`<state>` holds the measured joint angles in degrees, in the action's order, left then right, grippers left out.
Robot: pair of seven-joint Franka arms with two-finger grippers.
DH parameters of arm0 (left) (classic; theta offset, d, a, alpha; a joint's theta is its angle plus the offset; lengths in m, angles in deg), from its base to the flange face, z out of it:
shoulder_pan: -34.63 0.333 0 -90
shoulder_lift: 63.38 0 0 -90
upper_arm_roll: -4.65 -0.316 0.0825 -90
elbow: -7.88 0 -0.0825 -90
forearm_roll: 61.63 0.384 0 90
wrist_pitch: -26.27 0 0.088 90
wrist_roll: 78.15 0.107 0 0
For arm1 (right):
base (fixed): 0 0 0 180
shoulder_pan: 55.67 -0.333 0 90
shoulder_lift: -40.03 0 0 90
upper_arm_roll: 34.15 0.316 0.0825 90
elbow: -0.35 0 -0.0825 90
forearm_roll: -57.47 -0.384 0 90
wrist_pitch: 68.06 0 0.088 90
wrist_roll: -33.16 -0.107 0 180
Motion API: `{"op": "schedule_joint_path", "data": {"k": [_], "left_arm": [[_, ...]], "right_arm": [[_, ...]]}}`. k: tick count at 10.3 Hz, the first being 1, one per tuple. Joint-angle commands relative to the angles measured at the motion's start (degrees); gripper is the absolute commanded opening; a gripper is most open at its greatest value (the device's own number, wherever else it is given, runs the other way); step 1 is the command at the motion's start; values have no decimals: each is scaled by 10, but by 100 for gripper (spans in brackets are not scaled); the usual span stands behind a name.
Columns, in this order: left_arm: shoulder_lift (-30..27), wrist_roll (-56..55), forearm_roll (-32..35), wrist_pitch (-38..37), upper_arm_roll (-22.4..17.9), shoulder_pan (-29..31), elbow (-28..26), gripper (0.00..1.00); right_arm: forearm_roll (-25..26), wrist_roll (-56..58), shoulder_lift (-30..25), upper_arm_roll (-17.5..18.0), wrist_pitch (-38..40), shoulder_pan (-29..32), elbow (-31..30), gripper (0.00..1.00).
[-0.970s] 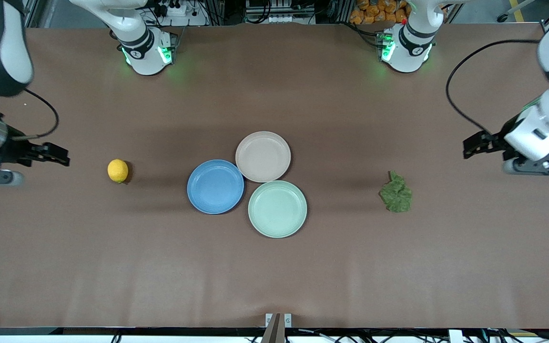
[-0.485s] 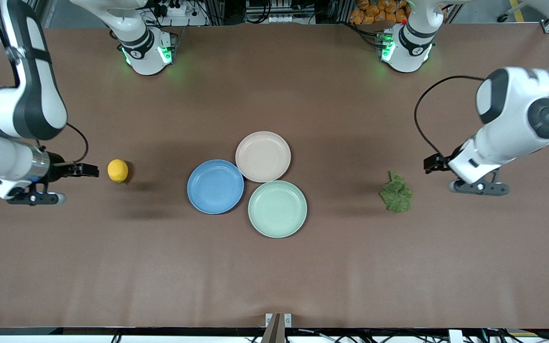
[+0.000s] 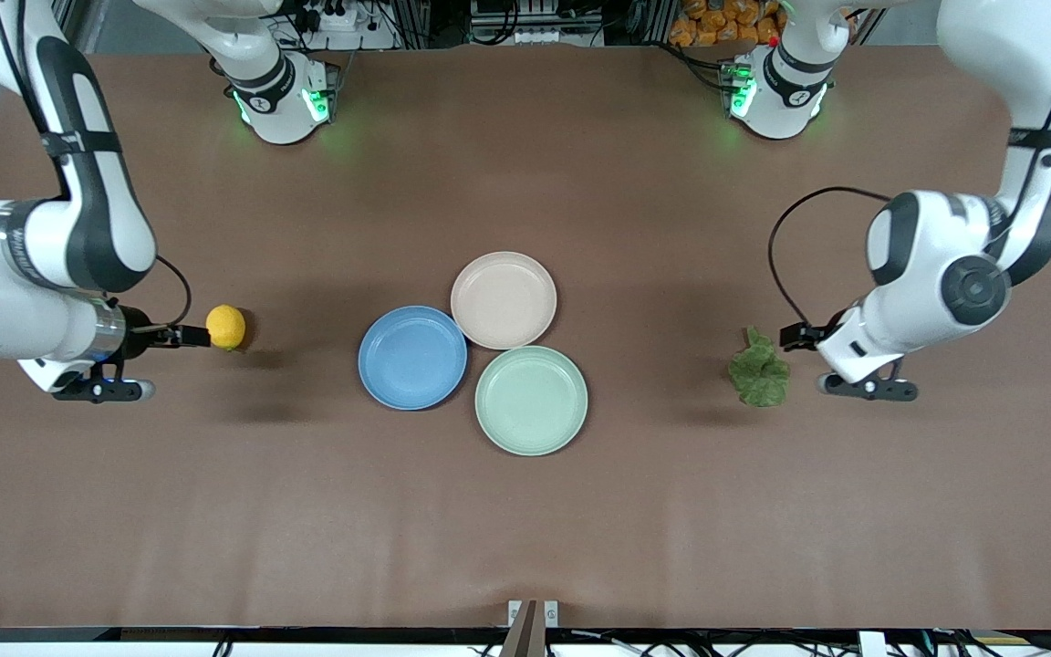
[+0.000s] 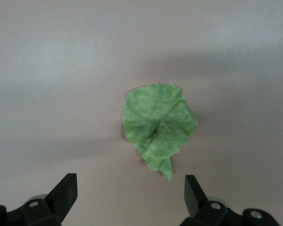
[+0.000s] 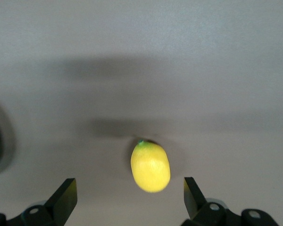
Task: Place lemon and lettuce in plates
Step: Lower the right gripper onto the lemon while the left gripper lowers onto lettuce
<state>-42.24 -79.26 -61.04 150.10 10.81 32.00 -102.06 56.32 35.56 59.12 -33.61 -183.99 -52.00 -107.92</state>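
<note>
The yellow lemon (image 3: 225,327) lies on the brown table toward the right arm's end; it also shows in the right wrist view (image 5: 150,166). My right gripper (image 3: 186,337) is open beside it, fingers apart and empty. The dark green lettuce (image 3: 759,372) lies toward the left arm's end and shows in the left wrist view (image 4: 159,126). My left gripper (image 3: 799,337) is open beside it, empty. The blue plate (image 3: 412,357) and the beige-pink plate (image 3: 503,299) sit at the table's middle, both empty.
A mint-green plate (image 3: 531,400) touches the other two, nearest the front camera. The arm bases (image 3: 281,91) stand along the table's edge farthest from the camera.
Both arms have swung in from the table's ends: the right gripper has come up to the lemon, the left gripper up to the lettuce. Lemon, lettuce and plates have not moved.
</note>
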Motion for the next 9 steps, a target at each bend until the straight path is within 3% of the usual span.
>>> {"op": "schedule_joint_path", "data": {"k": [1, 3, 6, 9], "left_arm": [[41, -7, -1, 29, -1, -12, 4, 100], [57, -7, 13, 30, -1, -18, 1, 100], [79, -26, 24, 37, -1, -21, 2, 100], [96, -78, 76, 46, -1, -34, 3, 100]], "right_arm": [[-9, 4, -27, 7, -49, 5, -65, 100], [-5, 4, -12, 7, -89, 9, -99, 100], [-1, 5, 11, 6, -90, 8, -110, 100], [17, 30, 32, 7, -123, 27, -112, 100]]}}
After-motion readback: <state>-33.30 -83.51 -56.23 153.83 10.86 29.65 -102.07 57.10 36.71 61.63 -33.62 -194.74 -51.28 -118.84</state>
